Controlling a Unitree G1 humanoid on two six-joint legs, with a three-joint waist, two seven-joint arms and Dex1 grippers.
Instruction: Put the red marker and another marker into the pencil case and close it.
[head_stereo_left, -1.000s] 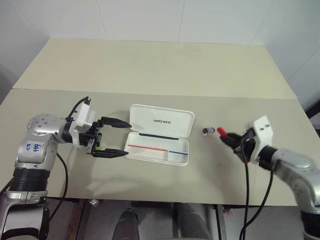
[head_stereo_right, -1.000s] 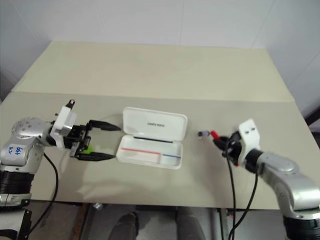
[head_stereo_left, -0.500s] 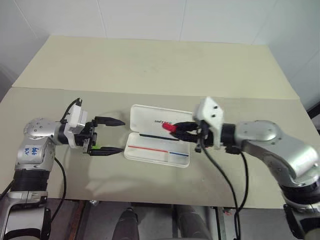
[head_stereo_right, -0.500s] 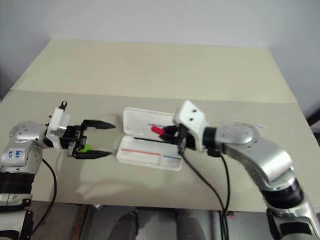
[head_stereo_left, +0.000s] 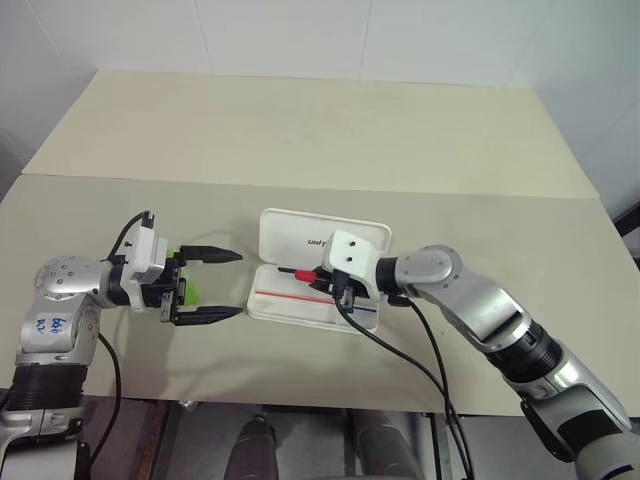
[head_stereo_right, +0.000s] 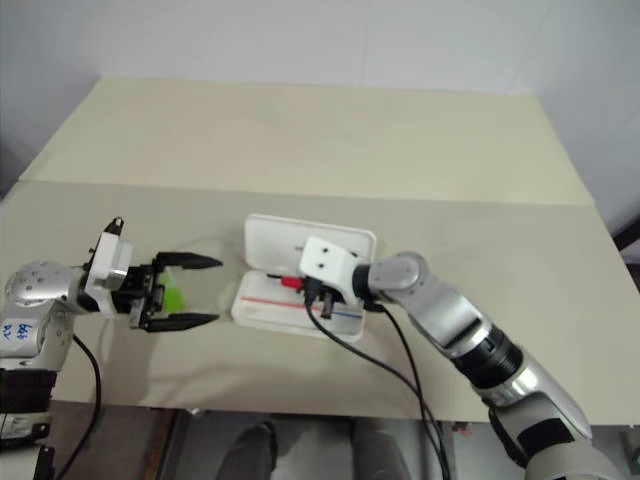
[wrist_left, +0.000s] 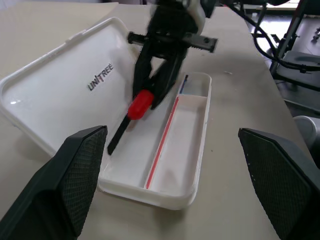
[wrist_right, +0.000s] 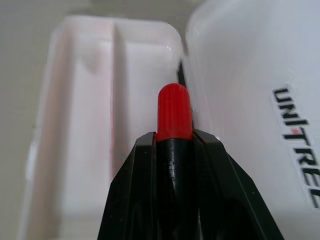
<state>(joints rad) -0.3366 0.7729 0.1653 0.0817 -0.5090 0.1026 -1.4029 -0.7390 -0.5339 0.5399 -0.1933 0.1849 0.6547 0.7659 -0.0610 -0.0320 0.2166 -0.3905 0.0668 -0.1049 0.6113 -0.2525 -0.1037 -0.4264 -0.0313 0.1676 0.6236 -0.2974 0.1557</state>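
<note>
Left eye view, beige table (head_stereo_left: 330, 140), white wall (head_stereo_left: 300, 35), right gripper (head_stereo_left: 318, 279) clamping red marker (head_stereo_left: 303, 274), left gripper (head_stereo_left: 232, 285) wide, empty.

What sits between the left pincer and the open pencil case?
Bare tabletop, as the left eye view shows; left pincer stands beside the pencil case, with a green object behind its fingers.

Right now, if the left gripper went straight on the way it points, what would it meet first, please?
Probably the near end of the open pencil case, which lies straight ahead of the open left gripper; the table between them looks free, though height is hard to judge.
</note>
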